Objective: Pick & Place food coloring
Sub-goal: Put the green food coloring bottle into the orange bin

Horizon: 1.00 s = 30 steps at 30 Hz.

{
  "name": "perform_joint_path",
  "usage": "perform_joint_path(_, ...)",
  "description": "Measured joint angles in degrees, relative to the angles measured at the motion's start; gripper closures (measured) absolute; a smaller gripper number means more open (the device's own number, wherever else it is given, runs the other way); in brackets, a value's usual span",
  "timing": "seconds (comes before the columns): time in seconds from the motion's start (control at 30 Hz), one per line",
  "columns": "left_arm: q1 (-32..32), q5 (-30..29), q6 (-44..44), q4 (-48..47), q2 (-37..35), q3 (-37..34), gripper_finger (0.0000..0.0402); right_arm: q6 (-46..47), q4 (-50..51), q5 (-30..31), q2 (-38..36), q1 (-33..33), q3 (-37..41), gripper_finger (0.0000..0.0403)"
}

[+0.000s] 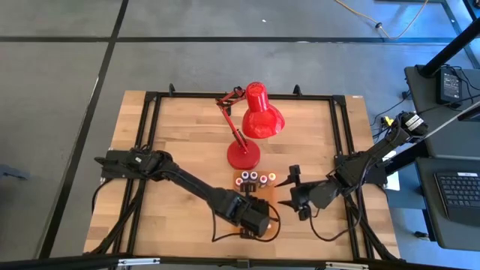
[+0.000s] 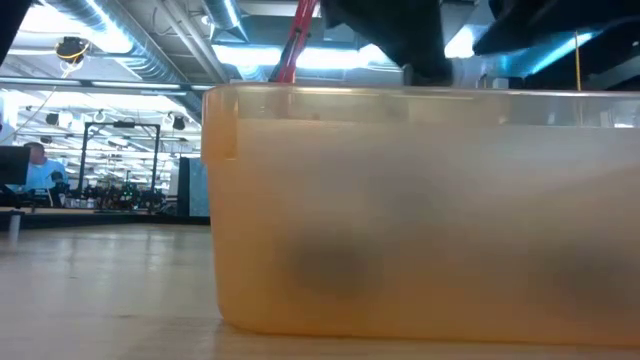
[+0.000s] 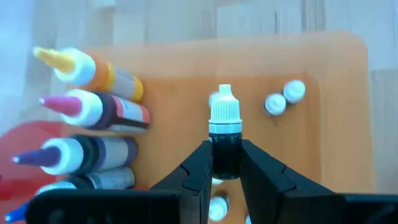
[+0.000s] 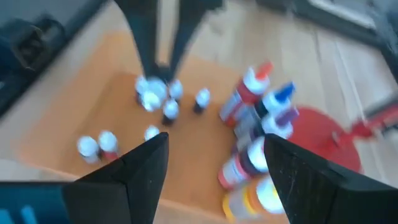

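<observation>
Wooden slats top the black-framed table [image 1: 180, 127], which stands on a grey floor, with a glossy red desk lamp [image 1: 253, 124] at its middle and bare wood to the far left and far right. No writing can be read on any label. Near the table's front edge sits a translucent orange plastic tray [image 3: 323, 143]; its wall fills the low view. The left gripper [image 3: 225, 163] hangs over the tray at the end of an arm stretched in from the left, its fingers clamped on a small dark dropper bottle with a white pointed cap [image 3: 224, 134], held tilted. More white-capped small bottles [image 4: 158, 99] stand inside the tray. Larger squeeze bottles with coloured tips [image 3: 93, 118] stand in a row inside the tray, beside the lamp's base. The right gripper [image 4: 214, 165] hovers just right of the tray, fingers spread wide and empty.
</observation>
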<state>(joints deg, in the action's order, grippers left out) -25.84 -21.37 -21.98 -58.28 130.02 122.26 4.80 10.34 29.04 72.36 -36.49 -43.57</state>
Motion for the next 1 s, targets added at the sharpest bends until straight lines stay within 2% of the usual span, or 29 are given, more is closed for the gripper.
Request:
perform_joint_path(0.1, -0.5, -2.3, -0.5, 1.8, 0.0, 0.0, 0.0334, -3.9, -4.1, -2.6, 0.0, 0.0, 0.0, 0.0138)
perform_joint_path(0.2, -1.3, -4.2, -1.8, 3.4, 0.0, 0.0, 0.0334, -5.2, -7.0, -3.1, 0.0, 0.0, 0.0, 0.0138)
perform_joint_path(0.33, -2.9, -9.7, -4.8, 4.5, 0.0, 0.0, 0.0334, -5.6, -6.8, -3.2, 0.2, -0.4, 0.0, 0.0138)
perform_joint_path(0.5, -4.3, -14.6, -8.1, 7.1, 0.0, 0.0, 0.0334, -8.3, -10.0, -3.3, 3.5, -2.4, 0.0, 0.0138)
perform_joint_path(0.7, -3.9, -15.1, -12.1, 8.6, 0.0, 0.0, 0.0334, -14.1, -16.8, 1.2, 8.2, -4.0, 0.0, 0.0138)
perform_joint_path(0.87, -3.5, -15.0, -12.9, 9.8, 0.0, 0.0, 0.0334, -13.0, -17.0, -2.0, 8.8, -3.9, 0.0, 0.0142)
perform_joint_path(1.0, -3.6, -14.7, -12.9, 10.0, 0.0, 0.0, 0.0334, -13.0, -16.9, -2.1, 8.8, -4.0, 0.0, 0.0170)
